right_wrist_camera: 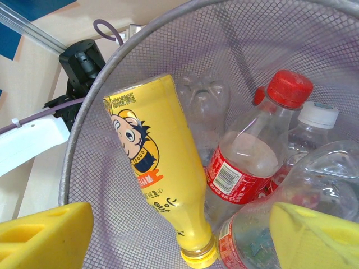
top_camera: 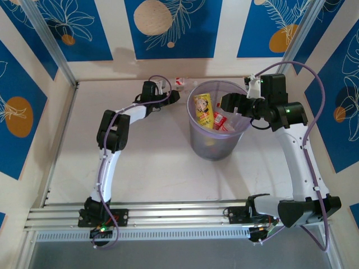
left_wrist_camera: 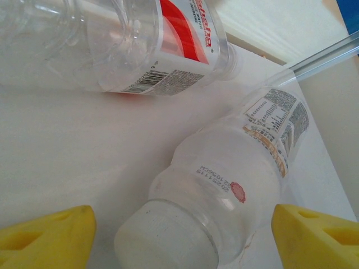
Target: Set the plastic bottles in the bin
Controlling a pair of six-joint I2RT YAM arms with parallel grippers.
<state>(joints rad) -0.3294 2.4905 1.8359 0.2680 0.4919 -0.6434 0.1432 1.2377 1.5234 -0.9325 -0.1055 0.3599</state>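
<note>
- Where the left gripper [left_wrist_camera: 180, 218] hung low at the far side of the desk [left_wrist_camera: 67, 151], just left of the bin [top_camera: 213, 148], its jaws stood released. They were spread to either side of a white-capped bottle [left_wrist_camera: 224, 174] lying on its side.
- That bottle's long axis ran away from the jaws toward the far right, with the cap end nearest them. A close there would probably land on the neck and shoulder.
- A red-labelled bottle [left_wrist_camera: 140, 39] lay crosswise just beyond it, also on the desk.
- The left arm was plainly the nearer to both. The right gripper [right_wrist_camera: 180, 218] hung over the bin with its jaws released and holding nothing.
- The bin held a yellow bottle [right_wrist_camera: 154, 162] neck-down, a red-capped bottle [right_wrist_camera: 247, 157] beside it, and other clear bottles to the right.
</note>
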